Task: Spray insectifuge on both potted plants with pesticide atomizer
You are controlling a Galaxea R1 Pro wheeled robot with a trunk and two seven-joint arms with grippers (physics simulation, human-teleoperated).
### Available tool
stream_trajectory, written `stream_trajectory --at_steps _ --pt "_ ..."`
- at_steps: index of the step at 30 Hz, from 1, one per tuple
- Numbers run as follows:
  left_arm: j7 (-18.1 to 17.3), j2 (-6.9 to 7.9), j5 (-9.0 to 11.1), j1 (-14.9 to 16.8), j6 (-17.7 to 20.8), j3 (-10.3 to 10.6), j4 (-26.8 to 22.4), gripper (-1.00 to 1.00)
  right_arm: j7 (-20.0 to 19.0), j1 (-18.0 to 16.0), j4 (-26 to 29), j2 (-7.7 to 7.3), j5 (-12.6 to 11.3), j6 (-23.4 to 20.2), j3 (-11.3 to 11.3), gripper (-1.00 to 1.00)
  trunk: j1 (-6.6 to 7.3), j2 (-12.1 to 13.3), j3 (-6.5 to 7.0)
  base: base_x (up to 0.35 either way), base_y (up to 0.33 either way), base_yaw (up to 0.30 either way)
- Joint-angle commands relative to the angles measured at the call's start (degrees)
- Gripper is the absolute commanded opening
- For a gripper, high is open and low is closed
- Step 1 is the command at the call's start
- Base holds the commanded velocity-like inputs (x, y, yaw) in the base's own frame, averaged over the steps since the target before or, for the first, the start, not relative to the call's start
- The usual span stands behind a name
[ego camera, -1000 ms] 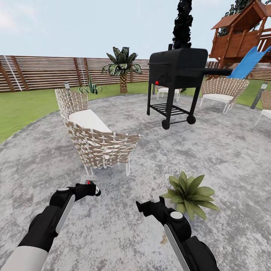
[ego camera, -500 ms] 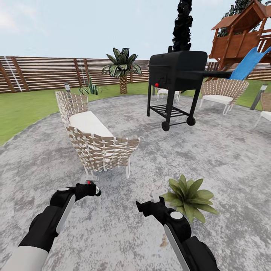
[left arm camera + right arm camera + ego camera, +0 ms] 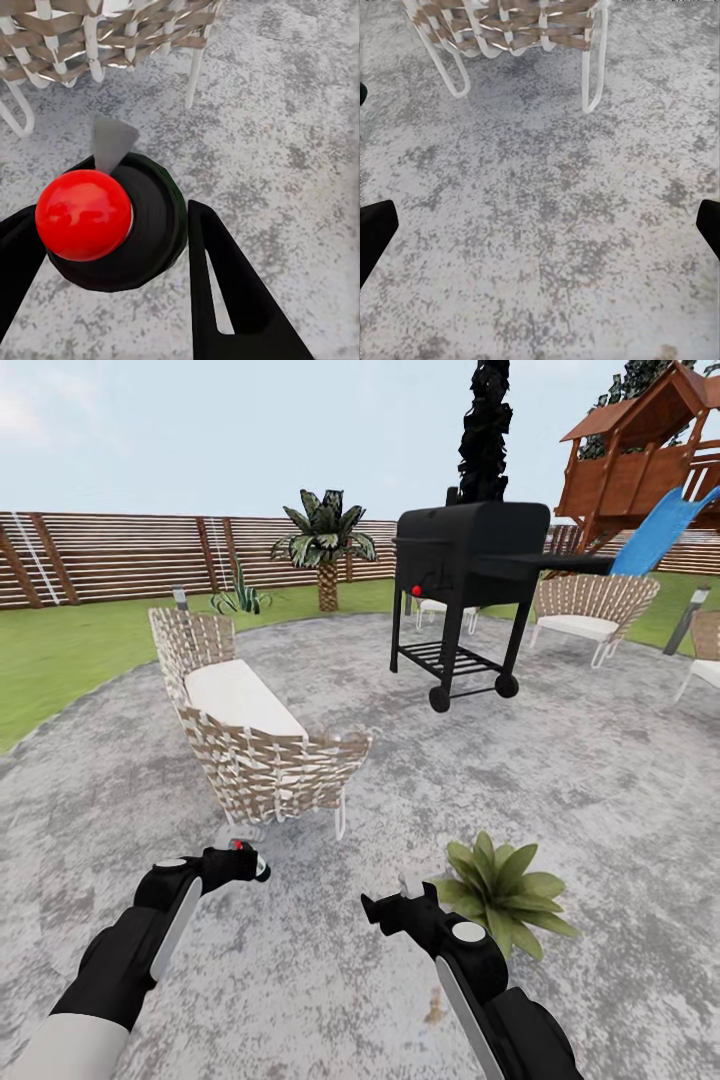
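Green-leaved potted plant [image 3: 505,880] on mottled grey paving [image 3: 600,760].

Paving [image 3: 600,780] rough, mottled grey stone, matt; chair [image 3: 262,745] woven brown wicker on smooth white tubing, white cloth cushion; grill [image 3: 470,550] matt black metal; fence [image 3: 110,555] brown slatted wood; atomizer [image 3: 112,225] cap glossy red, collar smooth black plastic.

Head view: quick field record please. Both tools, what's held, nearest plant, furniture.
left tool: shut on atomizer, red cap and black neck facing the wrist camera
right tool: open, empty, above grey paving
potted plant: low green rosette on the paving, just beside the right tool
wicker chair: ahead of the left tool
grill: black, wheeled, farther back
fence: brown slats behind lawn
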State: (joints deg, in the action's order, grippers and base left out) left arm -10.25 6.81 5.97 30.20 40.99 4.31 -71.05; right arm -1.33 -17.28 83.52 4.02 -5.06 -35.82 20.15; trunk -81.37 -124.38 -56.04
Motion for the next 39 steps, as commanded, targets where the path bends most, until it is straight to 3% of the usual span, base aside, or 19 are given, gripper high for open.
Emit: stream_trajectory --at_steps 1,17,39 --pt "0.23 0.05 0.57 0.03 0.32 0.22 -0.05 -1.0 0.1 -0.03 0.06 0.01 -0.48 -0.28 -0.02 1.0 0.23 0.39 0.13 0.0 0.0 0.0" --pt "0.23 0.04 0.62 0.03 0.32 0.95 -0.03 -1.0 0.1 -0.03 0.26 -0.12 -0.48 -0.41 -0.11 1.0 3.75 6.81 3.01 0.0 0.0 -0.14" --pt "0.23 0.04 0.62 0.03 0.32 0.96 0.04 -1.0 0.1 -0.03 0.17 -0.24 -0.48 -0.28 -0.11 1.0 8.58 15.63 6.96 0.0 0.0 -0.009"
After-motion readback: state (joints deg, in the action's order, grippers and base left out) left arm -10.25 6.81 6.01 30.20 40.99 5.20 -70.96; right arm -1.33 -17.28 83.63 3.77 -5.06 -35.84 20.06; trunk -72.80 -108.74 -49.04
